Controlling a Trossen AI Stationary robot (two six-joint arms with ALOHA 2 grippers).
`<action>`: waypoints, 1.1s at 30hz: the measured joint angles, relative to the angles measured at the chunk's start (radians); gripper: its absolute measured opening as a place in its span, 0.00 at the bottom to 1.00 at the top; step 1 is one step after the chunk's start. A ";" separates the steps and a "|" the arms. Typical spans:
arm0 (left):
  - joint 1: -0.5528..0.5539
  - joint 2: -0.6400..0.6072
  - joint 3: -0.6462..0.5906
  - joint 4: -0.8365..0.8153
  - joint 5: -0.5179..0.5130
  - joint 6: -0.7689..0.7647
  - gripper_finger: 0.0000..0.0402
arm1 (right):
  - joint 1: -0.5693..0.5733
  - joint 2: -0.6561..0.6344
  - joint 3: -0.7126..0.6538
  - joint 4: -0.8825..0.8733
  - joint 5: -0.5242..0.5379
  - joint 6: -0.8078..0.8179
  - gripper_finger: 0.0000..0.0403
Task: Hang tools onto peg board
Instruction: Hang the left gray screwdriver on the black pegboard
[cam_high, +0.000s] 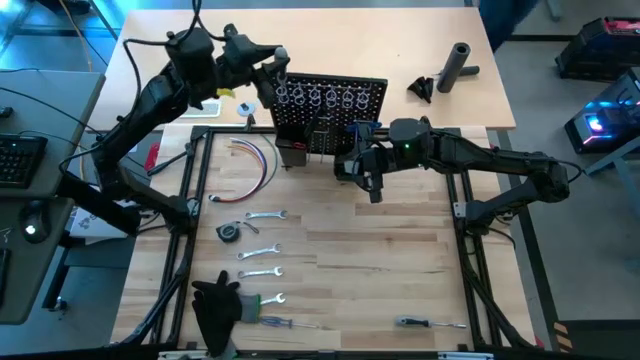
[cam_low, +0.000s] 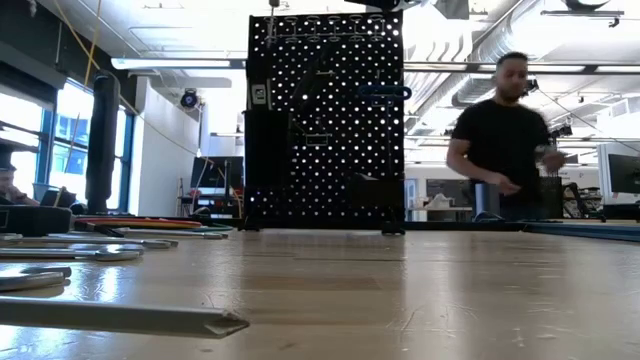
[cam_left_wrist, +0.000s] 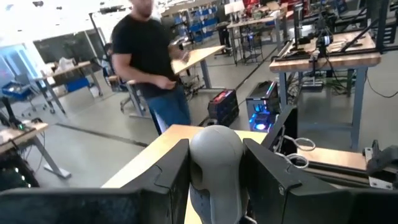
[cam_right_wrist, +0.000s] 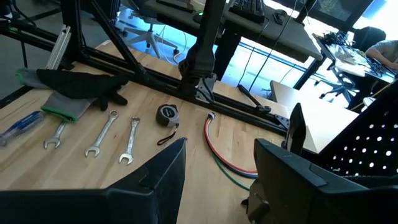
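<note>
The black peg board (cam_high: 330, 110) stands upright at the table's far middle, with a row of silver rings (cam_high: 320, 97) near its top and a blue-handled tool (cam_low: 385, 92) hanging on it. My left gripper (cam_high: 272, 78) is high at the board's top left corner, shut on a grey round-ended tool (cam_left_wrist: 214, 155). My right gripper (cam_high: 366, 178) hovers open just in front of the board, nothing between its fingers (cam_right_wrist: 168, 174). Silver wrenches (cam_high: 262, 252), a tape measure (cam_high: 228, 232) and screwdrivers (cam_high: 430, 322) lie flat on the table. My left gripper pinches the grey tool between its two fingers (cam_left_wrist: 171, 174), which point level toward the right. The tool's rounded end (cam_left_wrist: 214, 140) sticks out past the fingers. It is lifted clear of the table; the rest of it is hidden by the gripper.
A bundle of coloured wires (cam_high: 255, 165) lies left of the board, and a black glove-like cloth (cam_high: 215, 305) sits at the near left. A black cylinder (cam_high: 458, 65) stands at the far right. A person (cam_low: 500, 140) moves in the room behind the table.
</note>
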 joint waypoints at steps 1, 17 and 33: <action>0.009 0.003 0.000 -0.004 0.006 -0.006 0.29 | 0.000 0.000 0.000 -0.002 0.000 0.000 0.46; 0.055 0.052 0.002 -0.063 0.028 -0.068 0.36 | 0.000 0.000 0.000 -0.022 -0.001 0.000 0.46; 0.053 -0.023 -0.001 -0.174 -0.030 -0.015 0.55 | 0.000 0.000 0.000 -0.036 -0.001 -0.003 0.46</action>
